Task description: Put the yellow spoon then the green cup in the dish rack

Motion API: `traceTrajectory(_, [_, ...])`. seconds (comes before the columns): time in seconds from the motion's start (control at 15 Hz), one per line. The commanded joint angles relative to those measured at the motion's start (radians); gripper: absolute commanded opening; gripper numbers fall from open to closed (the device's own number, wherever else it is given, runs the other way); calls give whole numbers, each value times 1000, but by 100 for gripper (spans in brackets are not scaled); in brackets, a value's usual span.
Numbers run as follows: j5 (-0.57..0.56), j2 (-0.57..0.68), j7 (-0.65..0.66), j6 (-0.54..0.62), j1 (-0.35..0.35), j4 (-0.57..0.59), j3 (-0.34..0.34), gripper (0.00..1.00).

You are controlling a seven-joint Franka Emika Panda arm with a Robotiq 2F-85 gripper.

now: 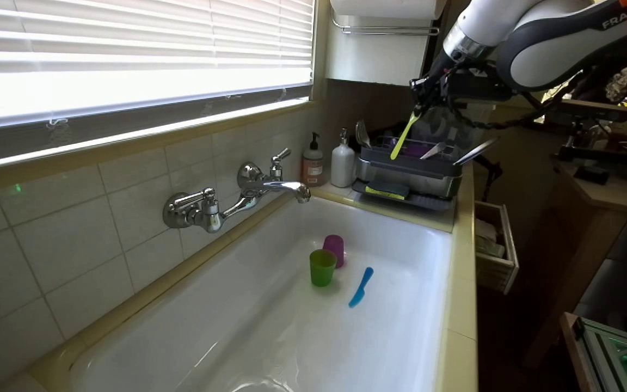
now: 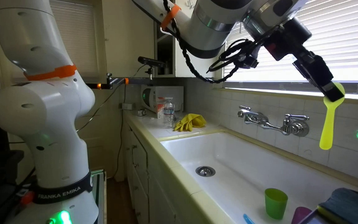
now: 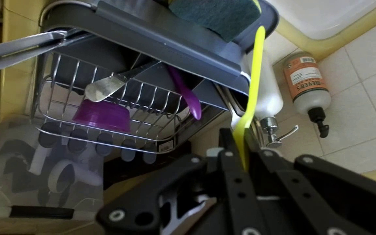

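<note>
I see base light point(image 2: 64, 217) green, upper arm point(image 2: 26, 40) leaning to 11 o'clock in an exterior view. There, forearm point(image 2: 194, 34) slopes toward 4, wrist point(image 2: 267, 15) beyond it, fingers point(image 2: 332, 92) angled down between 4 and 5. In the wrist view fingers point roughly to 12, clamped to a narrow gap.
</note>
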Motion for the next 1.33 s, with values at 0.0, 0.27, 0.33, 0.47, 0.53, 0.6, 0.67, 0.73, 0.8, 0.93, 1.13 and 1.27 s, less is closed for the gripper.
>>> traceTrajectory(0.0, [7, 17, 16, -4, -46, 3, 14, 2])
traceTrajectory(0.27, [8, 34, 34, -9, -73, 25, 6, 2])
traceTrajectory(0.33, [6, 30, 44, -8, -80, 27, 4, 2])
traceTrajectory(0.47, [6, 31, 54, -14, -91, 39, 1, 2])
traceTrajectory(0.53, [4, 32, 60, -18, -98, 45, 0, 2])
traceTrajectory(0.6, [6, 39, 63, -23, -103, 56, -2, 2])
traceTrajectory(0.67, [8, 46, 64, -26, -107, 66, -4, 2])
traceTrajectory(0.73, [20, 59, 56, -26, -106, 76, -11, 2])
traceTrajectory(0.8, [32, 79, 46, -29, -104, 91, -15, 2])
traceTrajectory(0.93, [39, 117, 43, -39, -100, 120, -22, 2])
traceTrajectory(1.13, [46, 168, 47, -54, -92, 162, -37, 2])
traceTrajectory(1.27, [56, 193, 47, -60, -85, 187, -49, 2])
